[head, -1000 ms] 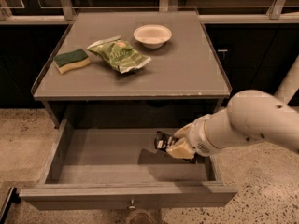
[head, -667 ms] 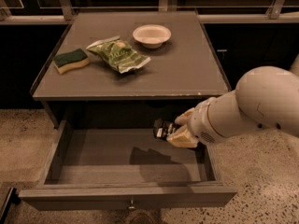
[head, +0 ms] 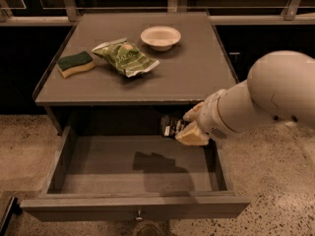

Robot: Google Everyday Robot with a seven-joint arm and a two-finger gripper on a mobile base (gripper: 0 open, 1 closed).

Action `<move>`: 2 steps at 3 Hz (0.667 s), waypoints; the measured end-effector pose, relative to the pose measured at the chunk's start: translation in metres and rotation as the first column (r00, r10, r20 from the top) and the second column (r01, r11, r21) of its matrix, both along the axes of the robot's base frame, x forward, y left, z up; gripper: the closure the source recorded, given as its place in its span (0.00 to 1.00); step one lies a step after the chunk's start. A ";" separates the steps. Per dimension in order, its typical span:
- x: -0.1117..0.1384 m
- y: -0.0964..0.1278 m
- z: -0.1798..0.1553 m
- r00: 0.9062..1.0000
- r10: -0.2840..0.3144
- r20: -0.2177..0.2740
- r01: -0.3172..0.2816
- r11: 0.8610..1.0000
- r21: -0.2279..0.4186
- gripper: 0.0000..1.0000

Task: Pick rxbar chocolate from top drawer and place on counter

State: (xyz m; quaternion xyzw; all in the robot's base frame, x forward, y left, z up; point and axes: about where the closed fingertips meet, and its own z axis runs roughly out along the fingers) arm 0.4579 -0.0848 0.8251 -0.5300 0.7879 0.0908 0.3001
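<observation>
Bulky white rounded arm (head: 266, 100), cream fingers (head: 194, 135) above top drawer (head: 133, 205).

Kitchen: bowl (head: 160, 37), sponge (head: 75, 64); pincer (head: 180, 127) over drawer (head: 133, 206)

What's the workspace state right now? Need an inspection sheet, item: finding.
Surface: counter, flat grey top with a thin raised rim.
Job's things: rxbar chocolate held in the air above the floor of the open top drawer, its shadow on the drawer floor; not yet on the counter.
Clutter: sponge, green chip bag and white bowl, all on the counter.
Grippers: gripper shut on the bar, over the drawer's back right part, just below the counter's front edge.
Cables: nothing seen.
Surroundings: speckled floor; dark cabinets behind the counter.
</observation>
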 end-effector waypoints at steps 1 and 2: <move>0.020 0.009 0.045 0.995 0.093 0.043 -0.088 0.991 -0.099 1.00; 0.052 0.030 0.082 0.976 0.216 0.039 -0.203 0.956 -0.212 1.00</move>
